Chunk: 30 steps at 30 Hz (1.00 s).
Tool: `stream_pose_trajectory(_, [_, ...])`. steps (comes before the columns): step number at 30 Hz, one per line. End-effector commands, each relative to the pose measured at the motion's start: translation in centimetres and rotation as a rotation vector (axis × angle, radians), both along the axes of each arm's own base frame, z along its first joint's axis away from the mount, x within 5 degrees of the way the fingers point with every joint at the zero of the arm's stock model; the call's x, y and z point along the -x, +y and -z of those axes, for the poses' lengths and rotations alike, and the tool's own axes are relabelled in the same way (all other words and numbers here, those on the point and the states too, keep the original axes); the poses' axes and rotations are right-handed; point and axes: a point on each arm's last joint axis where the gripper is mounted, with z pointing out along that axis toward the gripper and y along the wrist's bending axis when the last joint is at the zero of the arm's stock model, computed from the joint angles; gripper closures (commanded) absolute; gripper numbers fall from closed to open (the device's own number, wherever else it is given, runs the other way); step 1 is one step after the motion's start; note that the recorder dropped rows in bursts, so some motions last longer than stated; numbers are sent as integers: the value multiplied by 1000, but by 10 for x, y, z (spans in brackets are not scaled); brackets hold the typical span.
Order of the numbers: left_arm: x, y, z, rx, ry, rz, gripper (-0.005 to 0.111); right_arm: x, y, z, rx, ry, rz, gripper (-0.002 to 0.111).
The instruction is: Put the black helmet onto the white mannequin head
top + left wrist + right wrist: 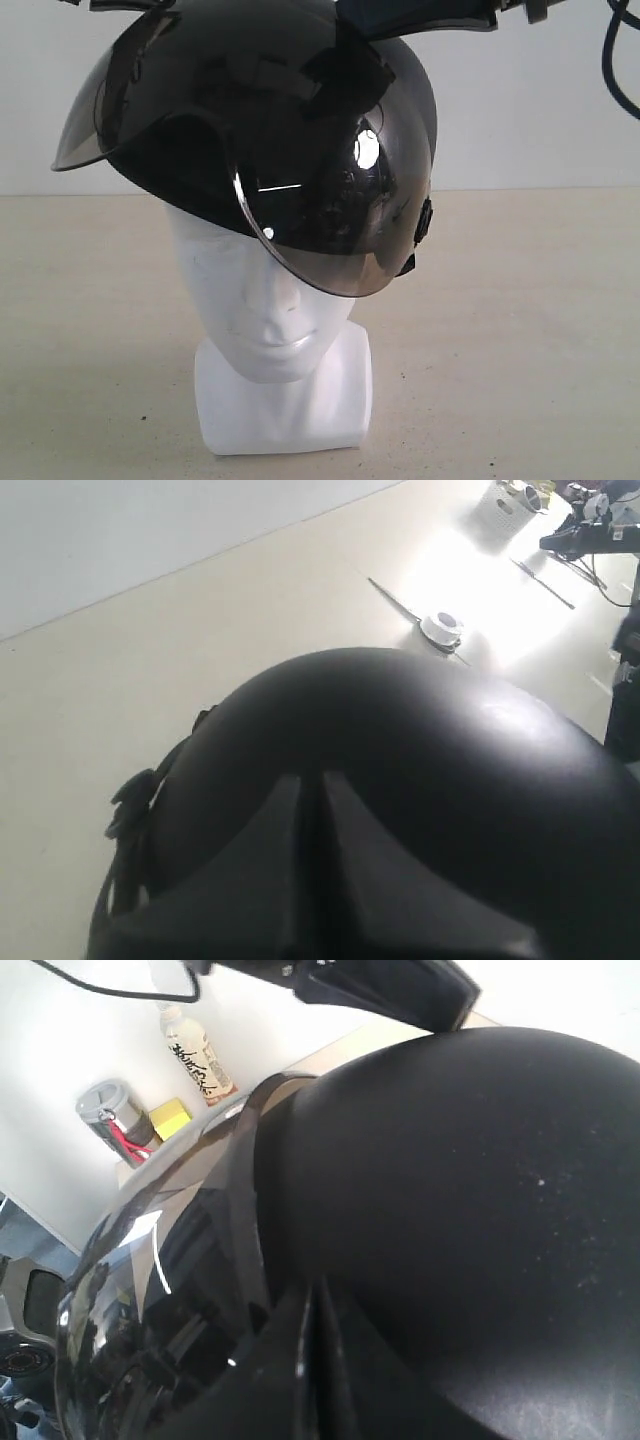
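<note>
The black helmet sits tilted on top of the white mannequin head, with its smoke-brown visor hanging over the forehead and one eye. The nose, mouth, neck and square base show below it. My left gripper is shut, fingertips together against the matte shell. The right gripper is also shut and rests on the shell beside the visor's edge. Nothing shows between either pair of fingers. In the exterior view both arms enter at the top edge above the helmet.
The head stands on a beige tabletop before a white wall. A black cable hangs at the upper right. The wrist views show a white round object, a white basket, a bottle and a yellow block.
</note>
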Motion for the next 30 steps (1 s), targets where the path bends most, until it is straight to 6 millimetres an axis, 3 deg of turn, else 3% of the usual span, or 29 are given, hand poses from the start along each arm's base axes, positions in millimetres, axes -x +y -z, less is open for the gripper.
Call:
stream_pose_trajectory(1, [7,-10,11,-118,27,22,102,6,0,-1,11,-3,-31,108])
stream_pose_trajectory(9, [16,-10,28,-108,121,15,102,6,-1,0,24,-7,-29,108])
stream_pose_trajectory(16, [32,-9,24,-85,120,24,102,10,1,1,24,36,-54,108])
stream_pose_trajectory(25, [50,-19,25,-94,123,69,102,25,23,1,26,42,-147,108])
stream_pose_trajectory(30, [58,-18,25,-96,126,70,102,27,25,1,28,69,-146,108])
